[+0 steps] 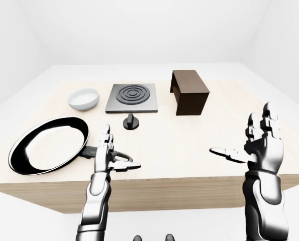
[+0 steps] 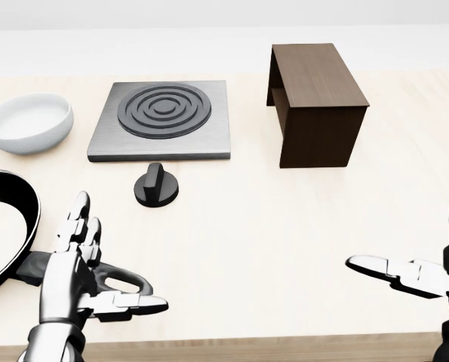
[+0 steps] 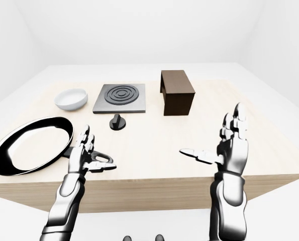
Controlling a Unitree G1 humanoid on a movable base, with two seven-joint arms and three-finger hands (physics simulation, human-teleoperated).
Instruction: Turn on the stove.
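The stove is a grey square plate [image 2: 160, 121] with dark concentric rings, lying at the upper middle of the head view. Its black round knob [image 2: 156, 186], with a raised bar on top, sits just below the plate on the pale wooden table [image 2: 254, 226]. My left hand [image 2: 112, 262] hovers open at the lower left, below and left of the knob and well apart from it. At the right edge of that view my right hand [image 1: 239, 133] is open too, thumb pointing left, and it is far from the knob. Neither hand holds anything.
A white bowl [image 2: 28, 122] stands left of the stove. A black frying pan [image 1: 48, 145] lies at the left, its handle [image 2: 126, 280] under my left hand. A dark brown wooden box [image 2: 315, 102] stands right of the stove. The table's near edge [image 1: 164, 191] runs below my hands.
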